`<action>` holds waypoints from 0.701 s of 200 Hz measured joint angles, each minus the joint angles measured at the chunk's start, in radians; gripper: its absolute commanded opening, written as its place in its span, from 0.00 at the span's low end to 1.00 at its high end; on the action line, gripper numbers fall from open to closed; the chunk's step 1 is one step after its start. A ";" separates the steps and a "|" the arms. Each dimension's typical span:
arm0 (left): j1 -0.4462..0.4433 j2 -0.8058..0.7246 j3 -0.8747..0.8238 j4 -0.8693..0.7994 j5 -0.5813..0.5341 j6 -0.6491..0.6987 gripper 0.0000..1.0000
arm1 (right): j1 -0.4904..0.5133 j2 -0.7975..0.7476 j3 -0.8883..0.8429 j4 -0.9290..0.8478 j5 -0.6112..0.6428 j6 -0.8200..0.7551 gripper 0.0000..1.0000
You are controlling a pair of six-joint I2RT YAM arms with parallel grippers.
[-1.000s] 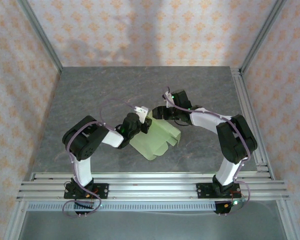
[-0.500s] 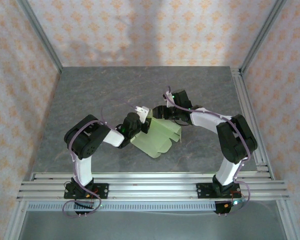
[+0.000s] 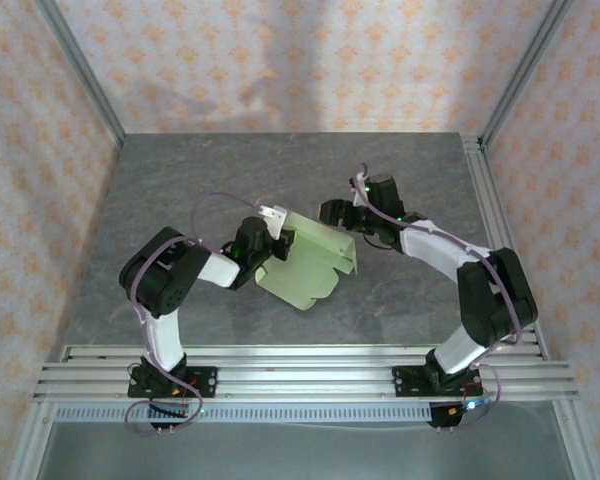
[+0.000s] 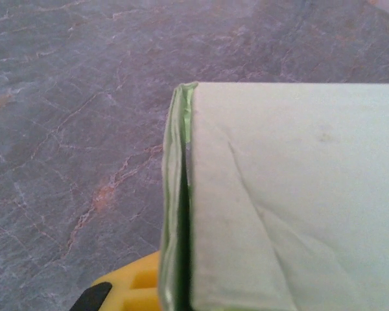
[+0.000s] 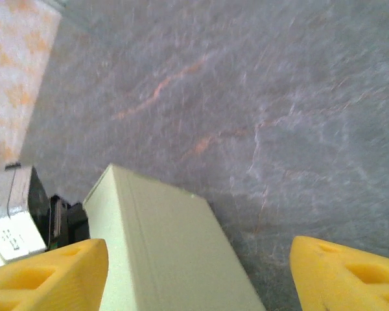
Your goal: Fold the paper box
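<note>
You have the paper box (image 3: 310,262) near the middle of the grey stone-patterned bench (image 3: 180,190), a little closer to the near edge than the far one. It sits between the two arms and is only partly folded, with scalloped flaps pointing toward the near edge. Your left end effector (image 3: 277,243) is clamped on the box's left edge. In the left wrist view the doubled pale green card (image 4: 292,194) runs straight down beside a yellow finger (image 4: 133,288). Your right end effector (image 3: 330,213) sits at the box's far edge, toward the far right corner of the bench. Its jaws stand wide and grip nothing. In the right wrist view a folded corner of the box (image 5: 162,253) rises between the fingers of that end effector (image 5: 200,243), close beside one finger and well apart from the other.
</note>
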 measured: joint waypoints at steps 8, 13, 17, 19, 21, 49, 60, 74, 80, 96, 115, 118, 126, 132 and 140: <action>0.003 -0.014 0.000 -0.005 0.023 0.000 0.00 | -0.013 -0.005 0.001 0.005 0.002 0.012 0.68; 0.004 -0.021 0.000 -0.006 0.036 0.001 0.00 | -0.021 -0.005 0.002 0.006 0.001 0.018 0.67; 0.004 -0.029 0.000 -0.008 0.049 0.001 0.00 | -0.026 -0.003 0.003 0.004 -0.002 0.018 0.66; 0.004 -0.031 0.000 -0.009 0.053 0.001 0.00 | -0.029 -0.001 0.004 0.004 -0.002 0.022 0.66; 0.004 -0.033 0.000 -0.009 0.059 0.001 0.00 | -0.031 0.000 0.005 0.002 -0.002 0.021 0.65; 0.003 -0.064 0.020 -0.040 0.126 0.001 0.00 | -0.039 0.046 0.033 0.000 -0.065 0.016 0.57; 0.003 -0.072 0.032 -0.045 0.146 0.001 0.00 | -0.037 0.058 0.035 0.008 -0.100 0.016 0.53; 0.003 -0.081 0.046 -0.045 0.169 0.000 0.00 | -0.037 0.079 0.043 0.013 -0.151 0.010 0.50; 0.003 -0.082 0.051 -0.045 0.177 0.000 0.00 | -0.037 0.091 0.050 0.014 -0.176 0.008 0.49; 0.004 -0.082 0.061 -0.042 0.199 -0.008 0.00 | -0.036 0.117 0.056 0.028 -0.236 0.005 0.45; 0.004 -0.082 0.061 -0.037 0.209 -0.028 0.00 | -0.032 0.133 0.055 0.059 -0.296 0.003 0.44; 0.004 -0.082 0.061 -0.035 0.210 -0.034 0.00 | -0.030 0.134 0.055 0.064 -0.301 0.003 0.44; 0.005 -0.082 0.061 -0.029 0.214 -0.041 0.00 | -0.027 0.137 0.055 0.077 -0.314 0.003 0.44; 0.006 -0.082 0.061 -0.025 0.217 -0.050 0.00 | -0.025 0.137 0.055 0.087 -0.321 0.003 0.44; 0.006 -0.082 0.061 -0.018 0.220 -0.058 0.00 | -0.024 0.138 0.055 0.098 -0.327 0.003 0.44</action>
